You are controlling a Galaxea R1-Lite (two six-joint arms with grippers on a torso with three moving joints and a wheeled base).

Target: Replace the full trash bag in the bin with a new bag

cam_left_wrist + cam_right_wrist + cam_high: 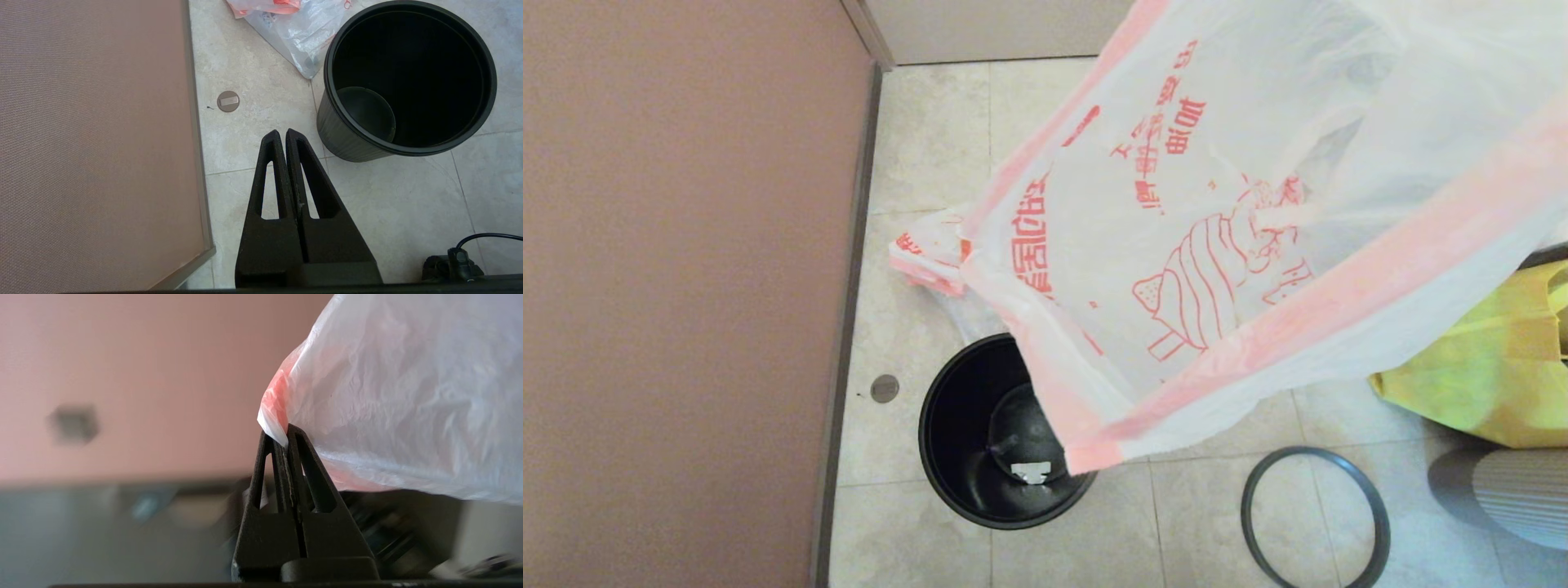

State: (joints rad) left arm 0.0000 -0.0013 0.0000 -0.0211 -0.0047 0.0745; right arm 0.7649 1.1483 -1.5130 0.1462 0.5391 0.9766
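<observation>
Right end effector [284, 435] is pinched shut on the hem of the new bag [1339, 122], holding it up in the air; the left end effector [282, 136] is closed on nothing, parked low near the wall with the bin [968, 465] just ahead of it. Key relation: in the head view the bag hangs in a diagonal sheet from upper right, where the right arm holds it out of frame, down to lower left, and its lowest corner overlaps the far-right edge of the bin's mouth. So the bin lies down and to the left of the grip point, and the bag's long axis already runs toward it. My read: the next move is swinging the bag left, still held up high. The left arm is the nearer one to the bin and free to help. Bag look: milky translucent film with an orange-pink band along the edge; red line drawings and lettering show on or through it. Bin is dark, round, upright and unlined, only a small white scrap at the bottom. Its grey hoop rim [1372, 523] lies on the floor to the bin's right, apart from it. Some crumpled plastic lies on the floor just beyond the bin, near the wall.
</observation>
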